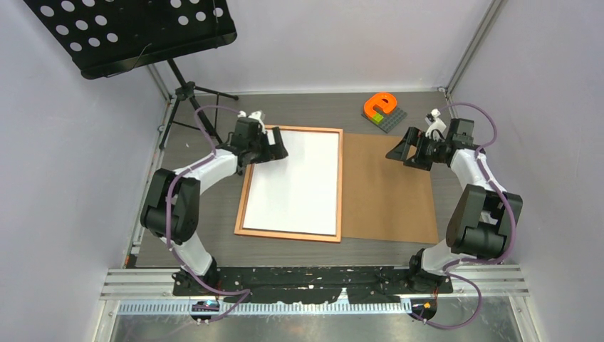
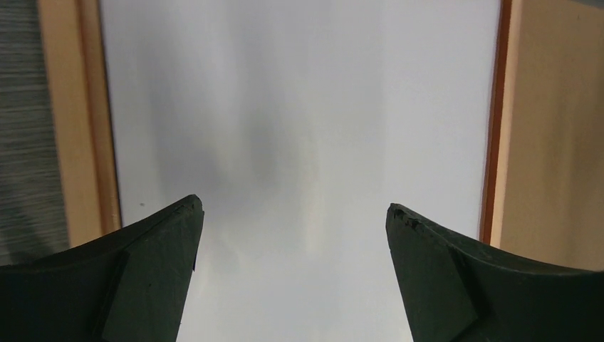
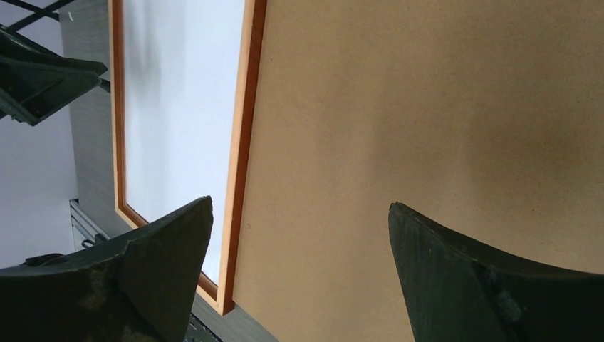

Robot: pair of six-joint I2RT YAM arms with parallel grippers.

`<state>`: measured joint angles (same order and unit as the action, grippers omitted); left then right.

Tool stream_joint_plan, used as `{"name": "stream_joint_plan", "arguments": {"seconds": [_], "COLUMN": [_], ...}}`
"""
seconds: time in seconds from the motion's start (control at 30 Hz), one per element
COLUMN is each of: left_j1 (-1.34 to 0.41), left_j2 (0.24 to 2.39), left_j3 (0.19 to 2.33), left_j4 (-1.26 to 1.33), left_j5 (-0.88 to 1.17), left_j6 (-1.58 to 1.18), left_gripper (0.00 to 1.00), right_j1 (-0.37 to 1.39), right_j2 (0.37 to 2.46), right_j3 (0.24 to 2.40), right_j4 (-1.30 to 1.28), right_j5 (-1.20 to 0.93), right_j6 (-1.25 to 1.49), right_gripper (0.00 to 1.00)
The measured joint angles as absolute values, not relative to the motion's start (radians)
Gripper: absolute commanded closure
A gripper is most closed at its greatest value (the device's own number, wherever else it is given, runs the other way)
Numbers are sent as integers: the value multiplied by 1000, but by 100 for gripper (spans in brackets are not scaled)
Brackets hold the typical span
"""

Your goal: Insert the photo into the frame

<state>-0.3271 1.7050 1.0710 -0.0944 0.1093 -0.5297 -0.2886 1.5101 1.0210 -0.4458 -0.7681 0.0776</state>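
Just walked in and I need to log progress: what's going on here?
The photo lies white side up inside the frame, beside a brown board. The left tool hovers open over the frame's far left corner; the right tool hangs open over the board. Neither holds anything.

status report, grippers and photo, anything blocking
Left gripper open over the photo, right gripper open over the backing board. Photo white side up inside the frame. Nothing lying on it.
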Motion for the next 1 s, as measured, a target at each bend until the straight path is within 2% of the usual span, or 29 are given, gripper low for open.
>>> {"name": "stream_joint_plan", "arguments": {"seconds": [0.4, 1.0], "left_j1": [-543, -572], "left_j2": [1753, 1822], "left_j3": [1111, 1111], "left_j4": [-103, -126], "left_j5": [183, 206], "left_j6": [-430, -436], "left_gripper": [3, 4], "right_j1": [-289, -290], "right_j2": [1589, 1606], "right_j3": [1044, 1057], "right_j4": [-556, -580], "right_j5": [-748, -746], "right_j6": [-56, -78], "right_gripper": [0, 0]}}
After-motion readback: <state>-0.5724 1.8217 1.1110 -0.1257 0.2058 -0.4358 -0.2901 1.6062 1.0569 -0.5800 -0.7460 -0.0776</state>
